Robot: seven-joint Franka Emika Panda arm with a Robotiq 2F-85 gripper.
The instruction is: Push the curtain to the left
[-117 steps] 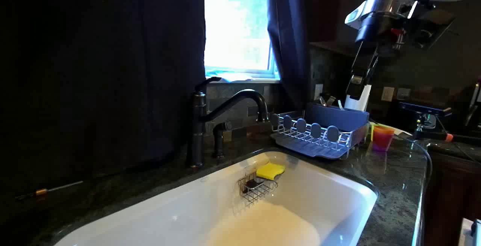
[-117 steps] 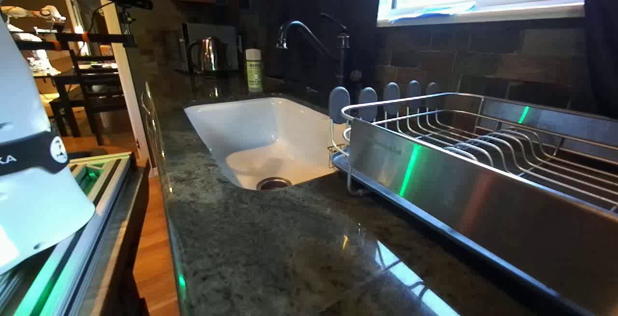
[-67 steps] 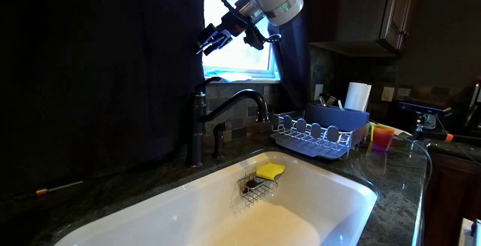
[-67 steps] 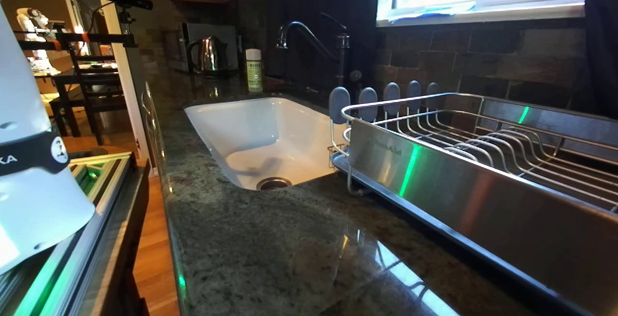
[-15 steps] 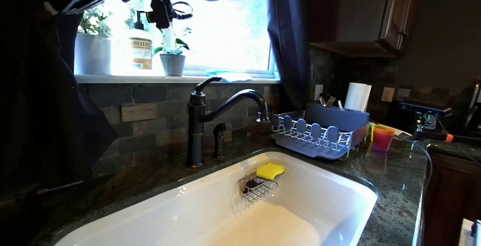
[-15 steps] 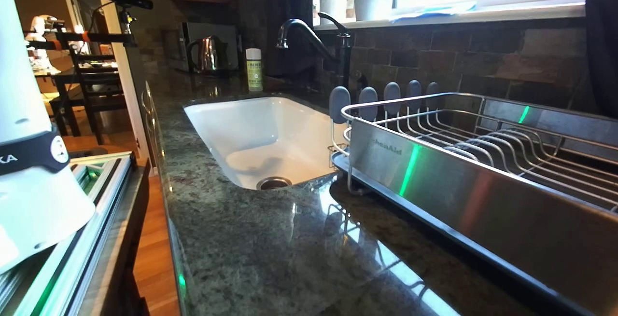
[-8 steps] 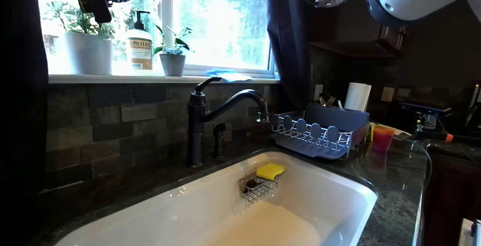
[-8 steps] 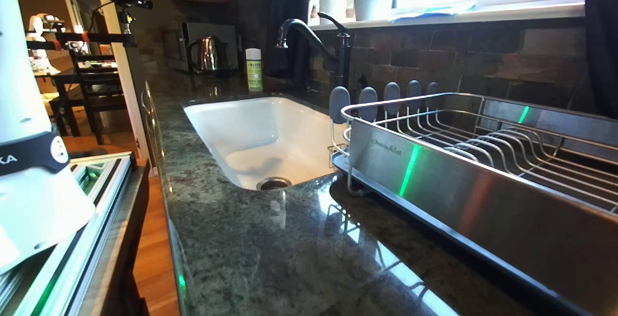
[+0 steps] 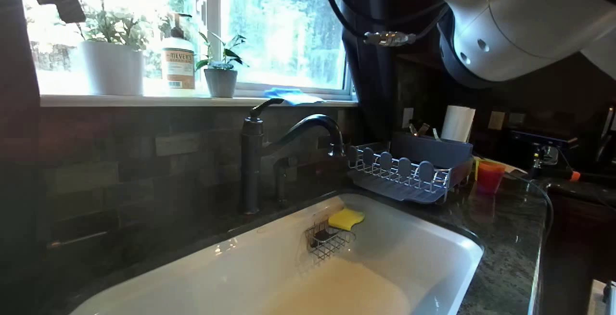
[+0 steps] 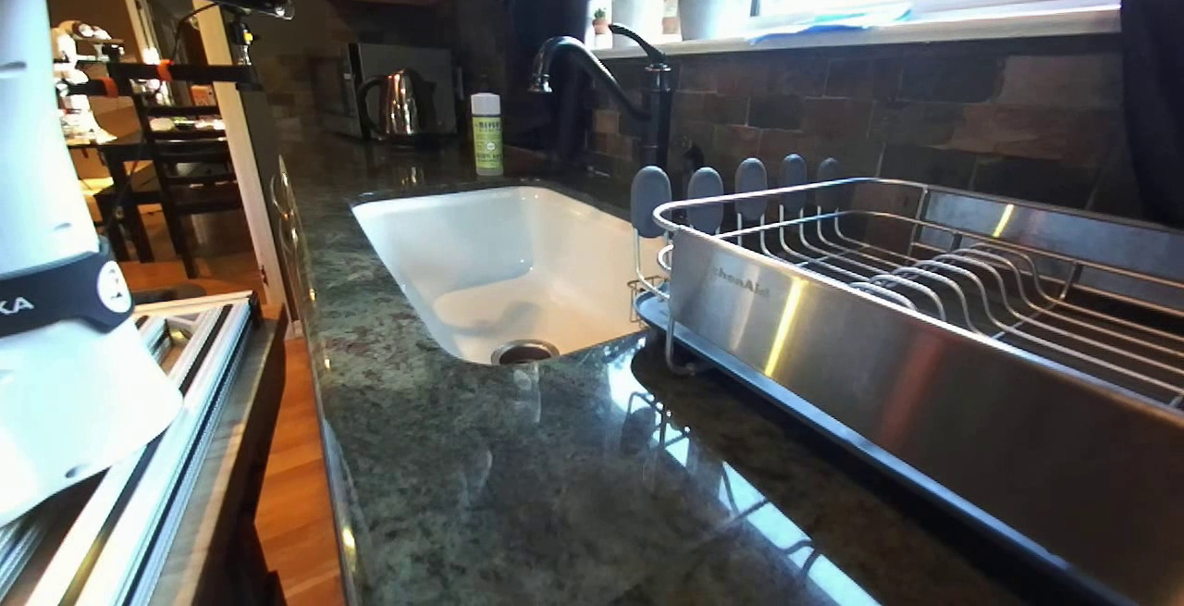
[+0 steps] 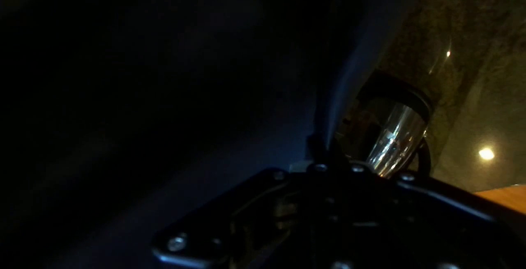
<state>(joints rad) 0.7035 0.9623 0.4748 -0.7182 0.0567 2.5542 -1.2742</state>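
The very dark navy curtain (image 9: pixel 17 151) is bunched at the far left of the window in an exterior view. It hangs behind the faucet in an exterior view too, as a dark drape (image 10: pixel 550 88). Its cloth (image 11: pixel 246 137) fills the left and middle of the wrist view, and its bluish edge runs down to the fingertips. My gripper (image 11: pixel 326 156) is shut against this edge; whether any cloth is pinched is too dark to tell. No exterior view shows the fingers clearly.
A white plant pot (image 9: pixel 113 67), a soap bottle (image 9: pixel 178 62) and a grey pot (image 9: pixel 221 81) line the sill. Below stand a black faucet (image 9: pixel 251 166) and a dish rack (image 9: pixel 399 170). A metal kettle (image 11: pixel 396 137) lies beyond the fingers. Arm links (image 9: pixel 519 26) hang upper right.
My arm has swung from the right across the window to the left. The curtain's edge has moved left with it, uncovering the plants, bottle and wall tiles, and still shifted left within the last half second.
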